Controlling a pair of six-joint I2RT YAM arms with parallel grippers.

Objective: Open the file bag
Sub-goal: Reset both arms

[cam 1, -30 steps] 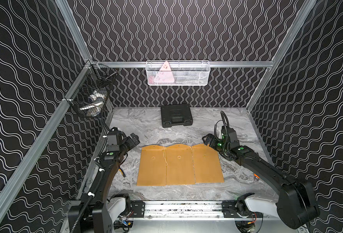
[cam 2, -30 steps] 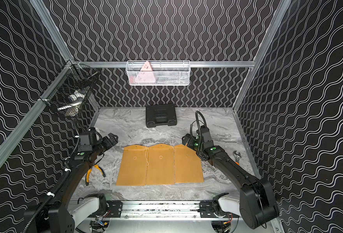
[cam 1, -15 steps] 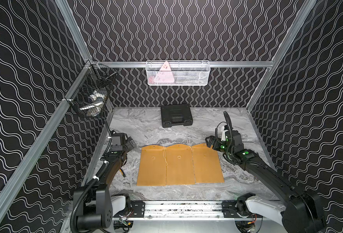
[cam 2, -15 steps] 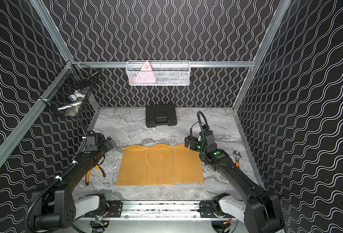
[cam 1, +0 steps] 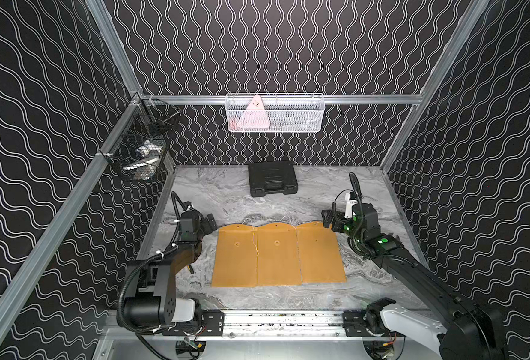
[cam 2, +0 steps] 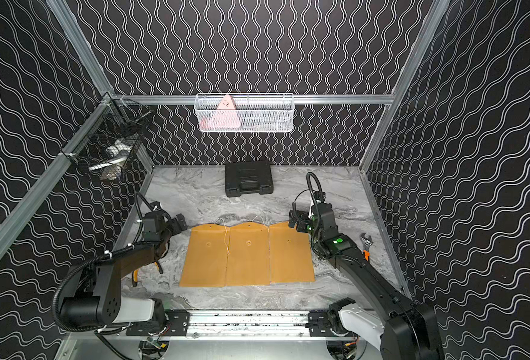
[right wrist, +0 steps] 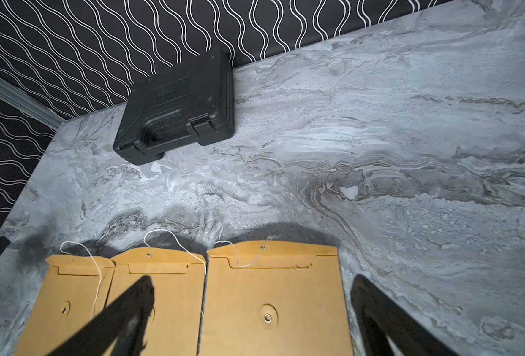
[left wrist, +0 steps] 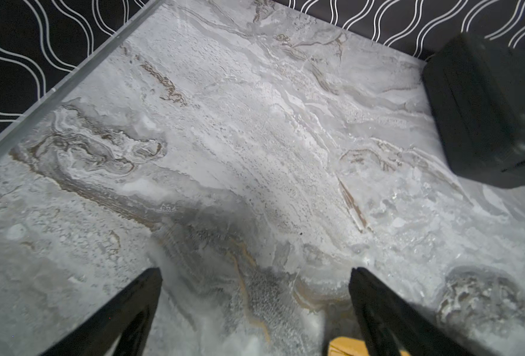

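Three brown file bags lie flat side by side on the marble table, left (cam 1: 234,255), middle (cam 1: 277,254) and right (cam 1: 318,252). All three also show in the right wrist view: left (right wrist: 70,302), middle (right wrist: 175,292) and right (right wrist: 273,292). Their flaps point to the back and thin white strings (right wrist: 162,234) trail loose from them. My left gripper (cam 1: 209,223) is open beside the left bag's far corner, over bare table (left wrist: 255,274). My right gripper (cam 1: 329,219) is open at the right bag's far corner, straddling that bag (right wrist: 253,280). Neither holds anything.
A black case (cam 1: 272,178) lies at the back of the table. On the back wall hangs a white wire basket (cam 1: 274,113), and a black one (cam 1: 142,149) hangs on the left wall. A wrench (cam 2: 366,244) lies right of my right arm, and pliers (cam 2: 136,276) lie under my left arm.
Both arms have folded their elbows back toward the front rail. The grippers have shifted only slightly near the bags' far corners. Both stayed open.
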